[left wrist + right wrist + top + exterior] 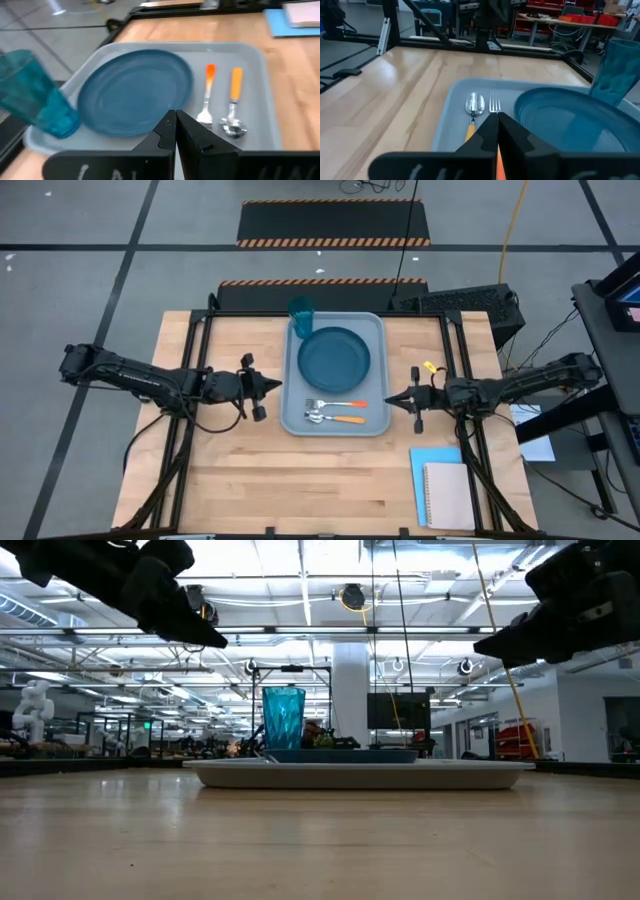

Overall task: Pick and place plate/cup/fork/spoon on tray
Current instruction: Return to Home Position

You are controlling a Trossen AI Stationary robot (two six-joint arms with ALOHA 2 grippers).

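The grey-blue tray [293,418] lies on the table's far middle. On it rest the dark blue plate [334,358], the teal cup [302,313] upright at its far left corner, and, near its front edge, the fork [336,404] and the spoon [336,418], both orange-handled and lying flat. My left gripper [277,387] hangs shut above the table just left of the tray, holding nothing. My right gripper [389,399] hangs shut just right of the tray, likewise with nothing in it. Both point toward the tray.
A light blue paper sheet [423,461] with a beige notebook [448,496] on it lies at the table's near right. Bare wood spreads across the near half and the left side of the table.
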